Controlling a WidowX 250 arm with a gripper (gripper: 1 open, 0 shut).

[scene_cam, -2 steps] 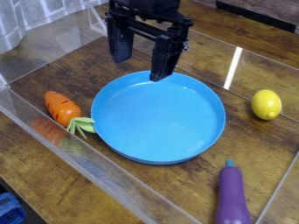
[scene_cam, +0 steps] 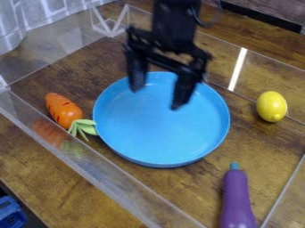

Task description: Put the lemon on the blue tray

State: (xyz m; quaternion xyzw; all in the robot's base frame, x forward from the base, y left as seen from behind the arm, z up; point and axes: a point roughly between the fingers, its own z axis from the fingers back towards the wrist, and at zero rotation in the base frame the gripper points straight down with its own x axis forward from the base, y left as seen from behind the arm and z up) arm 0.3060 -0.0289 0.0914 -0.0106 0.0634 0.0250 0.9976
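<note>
The lemon (scene_cam: 272, 106) is a small bright yellow oval lying on the wooden table at the right edge, apart from the dish. The blue tray (scene_cam: 143, 142) is a large round shallow dish in the middle of the view, with nothing in it. My gripper (scene_cam: 161, 85) hangs over the tray's far half, pointing down, its two dark fingers (scene_cam: 186, 90) spread wide with nothing between them. It stands well left of the lemon and touches neither the fruit nor the tray that I can tell.
An orange carrot (scene_cam: 63, 110) with green leaves lies left of the tray. A purple eggplant (scene_cam: 236, 201) lies at the bottom right. Clear plastic walls (scene_cam: 48, 147) run along the left and front of the table.
The gripper has moved from the tray's far rim toward the right and nearer, now over the tray, and is blurred with motion. Its fingers stay spread.
</note>
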